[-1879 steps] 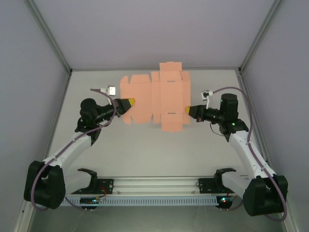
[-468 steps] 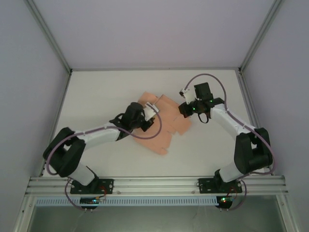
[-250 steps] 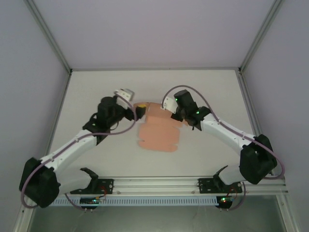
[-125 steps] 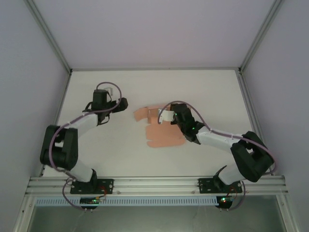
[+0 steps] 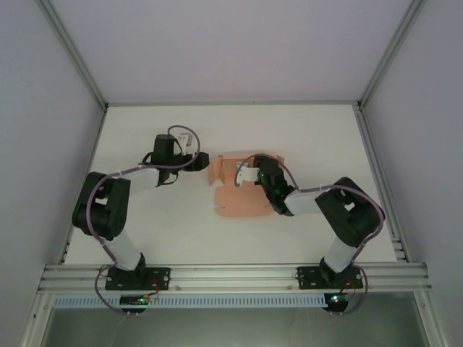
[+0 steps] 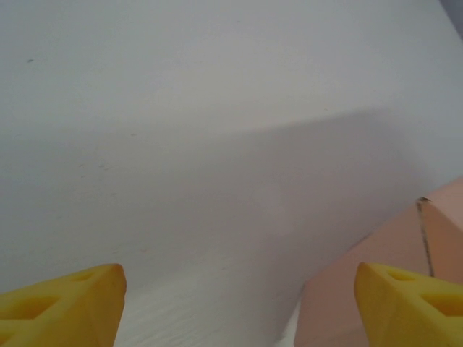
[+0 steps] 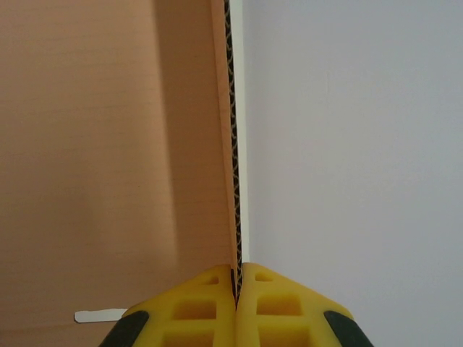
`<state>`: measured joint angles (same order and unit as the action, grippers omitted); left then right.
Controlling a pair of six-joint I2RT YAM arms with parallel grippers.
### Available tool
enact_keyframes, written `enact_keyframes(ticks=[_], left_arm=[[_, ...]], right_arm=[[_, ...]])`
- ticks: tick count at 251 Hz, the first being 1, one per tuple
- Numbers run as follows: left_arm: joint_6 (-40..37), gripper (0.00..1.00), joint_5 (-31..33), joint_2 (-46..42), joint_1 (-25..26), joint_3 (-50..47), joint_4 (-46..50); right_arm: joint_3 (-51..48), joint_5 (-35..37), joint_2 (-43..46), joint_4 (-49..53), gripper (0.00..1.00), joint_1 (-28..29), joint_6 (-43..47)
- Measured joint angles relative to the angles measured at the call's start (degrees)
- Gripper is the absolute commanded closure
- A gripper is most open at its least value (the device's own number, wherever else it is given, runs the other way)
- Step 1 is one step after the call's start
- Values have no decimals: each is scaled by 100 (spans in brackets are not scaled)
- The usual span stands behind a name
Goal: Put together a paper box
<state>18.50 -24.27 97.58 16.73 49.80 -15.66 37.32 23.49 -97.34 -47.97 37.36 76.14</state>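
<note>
White table (image 5: pixel 188 235): your box (image 5: pixel 242 201) sits mid-table, partly folded. Your right gripper (image 7: pixel 237 288) is clamped on one card edge of it; your left gripper (image 6: pixel 235 311) gapes wide just beside the box's left side.

There was one box (image 5: pixel 233 201), seemingly a single piece of card, though the right arm (image 5: pixel 351 213) hid part of it. Two arms stood at one table (image 5: pixel 181 235): that one and the left arm (image 5: pixel 137 177). They carried two grippers, the left gripper (image 6: pixel 239 289) and the right gripper (image 7: pixel 237 280). The left showed two yellow fingers (image 6: pixel 61 300) and the right two more (image 7: pixel 192 300), four in all.
</note>
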Motion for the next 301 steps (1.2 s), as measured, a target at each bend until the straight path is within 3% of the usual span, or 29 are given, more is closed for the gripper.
enact_keyframes(ticks=[80,165,221,301], left_arm=[[-109,43,-621,4,323,-407,-844],[-223,45,-960,155,599,-695,-1416],[-638,45,-713,166,986,-697,-1508],[-1045,64,282,365,1419,-699,-1775]], right_arm=[[0,127,22,-151,100,26,-166],[-164,424,212,-22,100,55,-330],[-358,619,319,-55,100,262,-254],[-728,1016,315,-483,100,612,-17]])
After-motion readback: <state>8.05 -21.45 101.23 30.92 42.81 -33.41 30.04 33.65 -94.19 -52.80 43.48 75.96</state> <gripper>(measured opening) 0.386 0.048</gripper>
